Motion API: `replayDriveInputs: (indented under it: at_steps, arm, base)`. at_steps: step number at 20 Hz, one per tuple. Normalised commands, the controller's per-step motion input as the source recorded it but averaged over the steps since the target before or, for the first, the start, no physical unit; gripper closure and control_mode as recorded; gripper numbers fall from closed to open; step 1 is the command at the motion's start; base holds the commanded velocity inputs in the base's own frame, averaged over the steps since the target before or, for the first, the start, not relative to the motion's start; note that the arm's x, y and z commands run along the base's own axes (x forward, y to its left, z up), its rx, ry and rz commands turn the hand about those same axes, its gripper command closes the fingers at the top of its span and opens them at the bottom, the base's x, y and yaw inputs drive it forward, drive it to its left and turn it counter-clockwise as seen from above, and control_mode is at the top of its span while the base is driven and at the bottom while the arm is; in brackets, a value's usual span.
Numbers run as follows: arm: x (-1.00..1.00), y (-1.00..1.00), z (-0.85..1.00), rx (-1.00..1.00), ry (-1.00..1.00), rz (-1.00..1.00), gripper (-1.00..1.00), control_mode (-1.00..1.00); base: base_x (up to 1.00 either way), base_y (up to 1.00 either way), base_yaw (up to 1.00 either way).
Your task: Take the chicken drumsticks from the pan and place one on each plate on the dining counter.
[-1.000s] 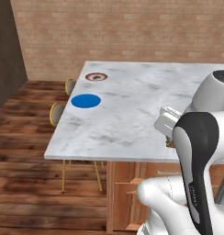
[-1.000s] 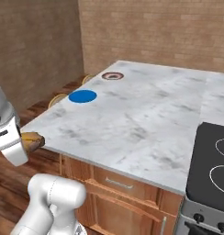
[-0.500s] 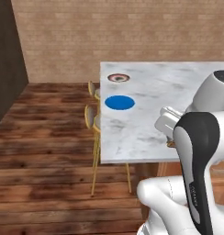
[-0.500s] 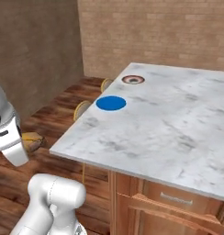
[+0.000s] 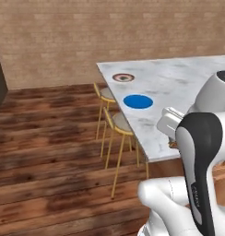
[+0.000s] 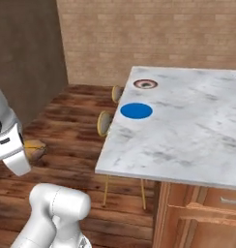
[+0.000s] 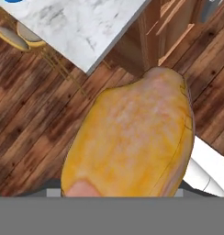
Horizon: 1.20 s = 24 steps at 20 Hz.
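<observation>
Right base view: marble dining counter [image 6: 187,131], wood floor [image 6: 66,116], brick wall [image 6: 154,34]; fingers [image 6: 30,149] grip tan drumstick [image 7: 132,137].

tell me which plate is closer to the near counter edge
The blue plate. It sits nearer the robot's end of the counter; the brown-rimmed plate lies beyond it, toward the brick wall.

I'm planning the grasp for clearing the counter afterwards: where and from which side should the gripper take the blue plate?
Probably by its rim. The blue plate lies flat on the dining counter, so there's no body to pinch. Its edge toward the stools sits close to the counter's edge, so coming in from that side, one finger over the rim and one wedged under it, looks most workable.
</observation>
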Motion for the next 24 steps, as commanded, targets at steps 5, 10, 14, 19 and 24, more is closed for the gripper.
replayDriveInputs:
  at_steps: [5, 10, 14, 19, 24]
  arm:
    - [0.00, 0.00, 0.00, 0.00, 0.00, 0.00, 1.00, 1.00]
    - [0.00, 0.00, 0.00, 0.00, 0.00, 0.00, 1.00, 1.00]
    - [0.00, 0.00, 0.00, 0.00, 0.00, 0.00, 1.00, 1.00]
    - [0.00, 0.00, 0.00, 0.00, 0.00, 0.00, 1.00, 1.00]
    - [0.00, 0.00, 0.00, 0.00, 0.00, 0.00, 1.00, 1.00]
  base:
    - [0.08, 1.00, -0.52]
    - [0.39, 1.00, -0.60]
    - [0.61, 1.00, -0.60]
    - [0.73, 1.00, -0.56]
    - [0.61, 1.00, -0.51]
